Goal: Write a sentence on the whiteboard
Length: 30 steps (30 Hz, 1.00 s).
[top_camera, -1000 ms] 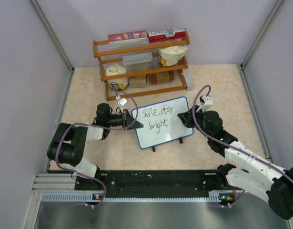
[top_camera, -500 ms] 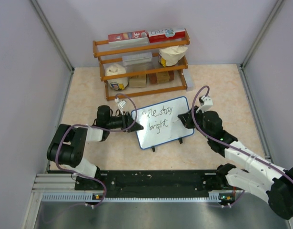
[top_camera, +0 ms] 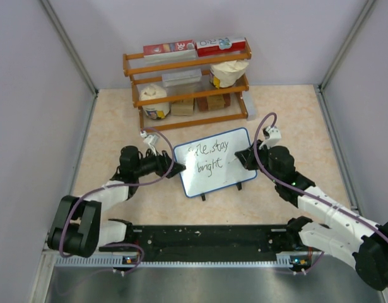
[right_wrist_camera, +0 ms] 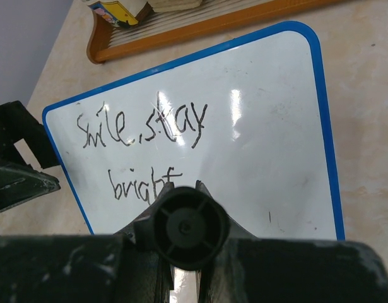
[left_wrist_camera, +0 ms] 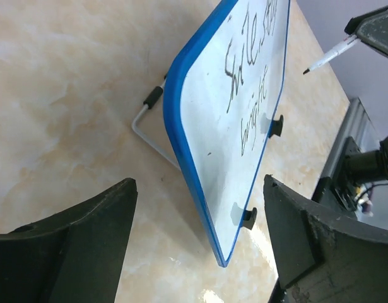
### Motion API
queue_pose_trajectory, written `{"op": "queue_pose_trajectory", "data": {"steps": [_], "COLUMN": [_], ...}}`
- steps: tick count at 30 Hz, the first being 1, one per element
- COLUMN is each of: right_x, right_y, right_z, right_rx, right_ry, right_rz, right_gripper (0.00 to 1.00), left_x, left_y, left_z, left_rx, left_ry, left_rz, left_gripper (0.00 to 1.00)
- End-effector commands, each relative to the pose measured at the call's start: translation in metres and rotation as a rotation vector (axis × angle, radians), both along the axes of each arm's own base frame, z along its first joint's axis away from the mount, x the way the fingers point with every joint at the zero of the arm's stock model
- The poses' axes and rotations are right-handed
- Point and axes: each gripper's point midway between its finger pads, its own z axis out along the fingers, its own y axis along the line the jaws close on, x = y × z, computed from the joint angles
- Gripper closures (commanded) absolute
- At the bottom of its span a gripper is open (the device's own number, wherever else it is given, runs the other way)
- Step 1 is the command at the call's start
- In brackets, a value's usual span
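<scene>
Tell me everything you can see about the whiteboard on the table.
The whiteboard is a small glossy white panel in a thin blue frame with rounded corners. It stands tilted back on the table, on two black feet and a wire prop behind. Black handwriting in two lines reads roughly "smile, stay bright". The open left tool sits at its left edge without gripping it. A marker points at its right half.

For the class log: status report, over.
Left end effector open at whiteboard edge. Right end effector shut on marker. Sentence on board, two lines. Nothing blocking.
</scene>
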Motion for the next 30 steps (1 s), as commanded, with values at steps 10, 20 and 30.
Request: {"op": "queue_pose_trajectory", "data": {"steps": [10,20,30], "right_x": [0.005,0.0,-0.022], "right_y": [0.004,0.005,0.012], "right_z": [0.036,0.033,0.008], "right_rx": [0.041,0.051,0.081], "right_ry": [-0.074,-0.064,0.047], "right_rz": [0.017,0.031,0.1], "right_gripper": [1.0,1.0,1.0], "left_x": [0.011,0.011,0.011], "left_y": [0.031,0.032,0.032], "left_z": [0.016,0.016,0.016], "left_rx": [0.086,0.085,0.082], "left_ry": [-0.163,-0.162,-0.159], "left_rz": [0.221,0.225,0.226], "left_gripper": [0.09,0.07,0.07]}}
